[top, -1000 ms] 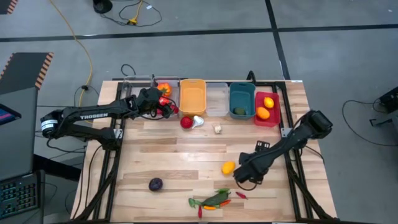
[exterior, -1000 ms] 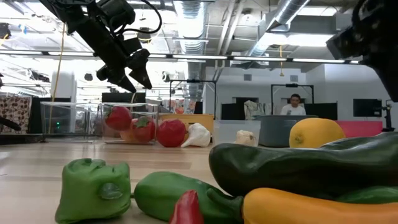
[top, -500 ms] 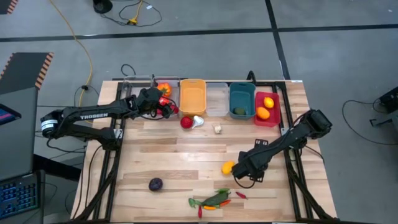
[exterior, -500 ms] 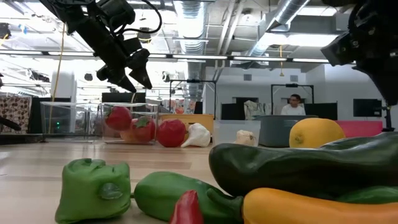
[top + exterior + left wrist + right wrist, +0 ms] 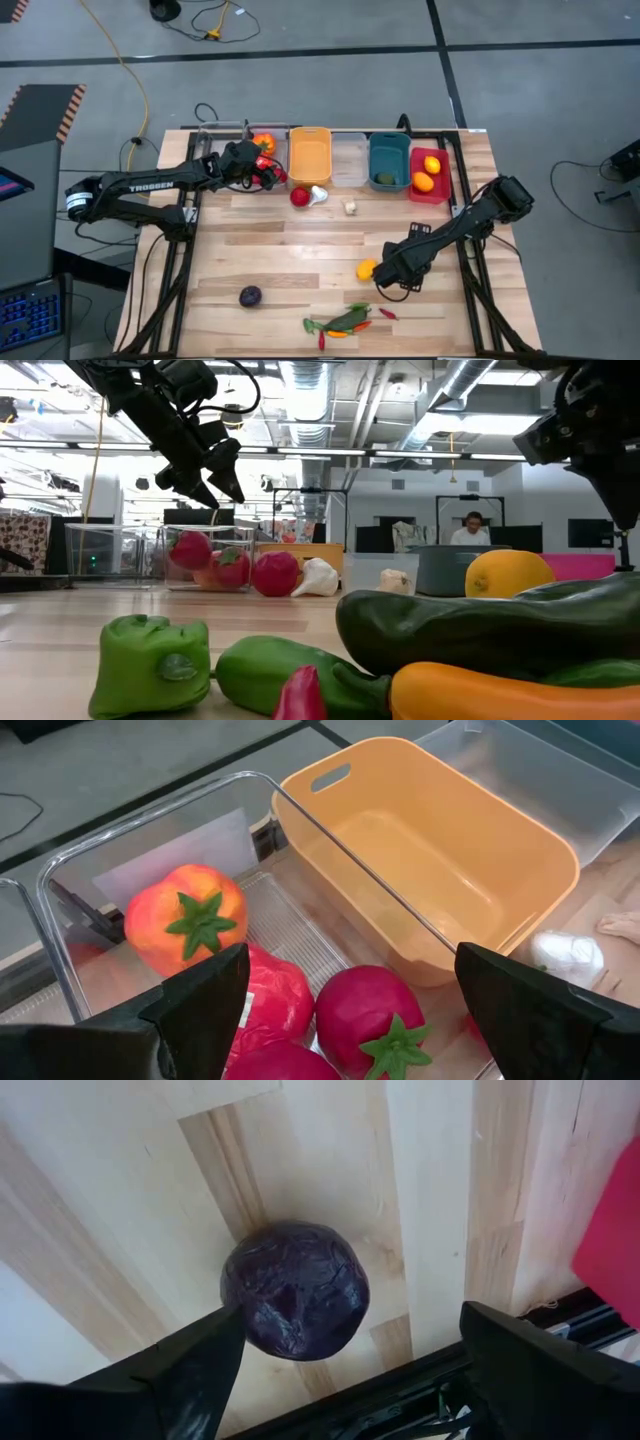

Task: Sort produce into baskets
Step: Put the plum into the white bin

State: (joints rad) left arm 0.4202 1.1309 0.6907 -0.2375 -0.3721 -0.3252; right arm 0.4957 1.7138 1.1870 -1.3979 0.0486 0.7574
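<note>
The wooden worktop point(image 5: 300, 255) carries a row of baskets point(image 5: 310, 153) along its far edge, with produce scattered nearer. The left claw point(image 5: 340, 1010) hangs wide open and empty over the clear basket point(image 5: 150, 850) of red tomatoes point(image 5: 365, 1025), likely just unloaded. The right claw point(image 5: 345, 1355), also open and empty, hovers by a purple ball point(image 5: 295, 1288), probably lining up its next pick.
</note>
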